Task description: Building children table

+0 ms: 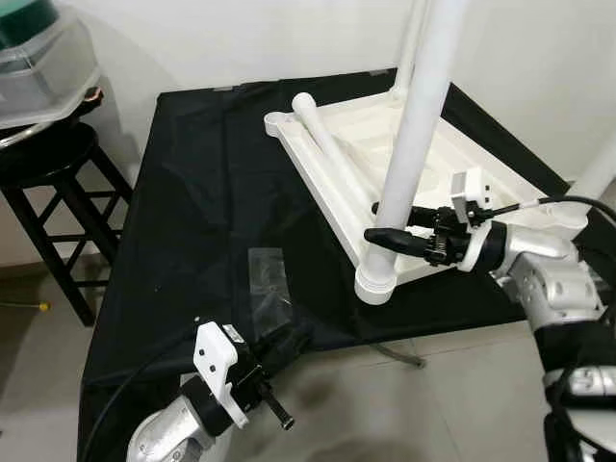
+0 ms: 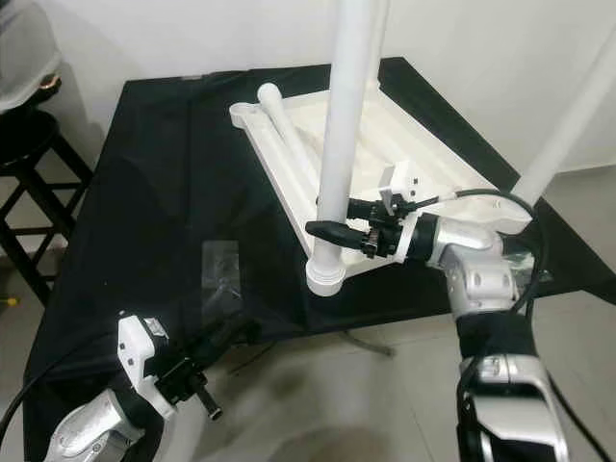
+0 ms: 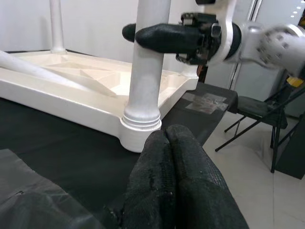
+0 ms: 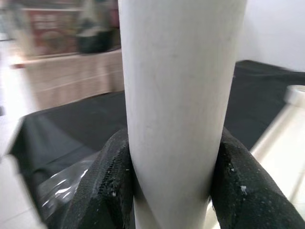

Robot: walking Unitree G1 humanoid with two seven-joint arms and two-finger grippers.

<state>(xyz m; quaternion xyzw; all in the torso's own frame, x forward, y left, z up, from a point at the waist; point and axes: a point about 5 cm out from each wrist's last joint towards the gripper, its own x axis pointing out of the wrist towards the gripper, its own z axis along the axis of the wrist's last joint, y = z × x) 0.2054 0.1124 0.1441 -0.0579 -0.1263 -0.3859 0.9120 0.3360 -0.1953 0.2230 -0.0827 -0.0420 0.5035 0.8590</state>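
A white child's table top (image 1: 310, 171) lies upside down on a black-covered table (image 1: 192, 192). One white leg (image 1: 416, 115) stands upright in the near corner socket (image 1: 375, 284). My right gripper (image 1: 390, 235) is shut on this leg low down, a finger on each side of it in the right wrist view (image 4: 174, 186). Another leg (image 1: 325, 144) lies loose across the top. Two more legs stand upright, one at the far corner (image 1: 412, 48) and one at the right (image 1: 599, 171). My left gripper (image 3: 174, 157) hangs shut and holding nothing above the table's front edge (image 1: 277, 412).
A clear plastic bag (image 1: 268, 281) lies on the black cloth near the front. A black stool (image 1: 48, 164) with a plastic container (image 1: 38, 58) stands at the left. Tiled floor runs in front. A folding chair (image 3: 257, 109) stands beyond the table's right end.
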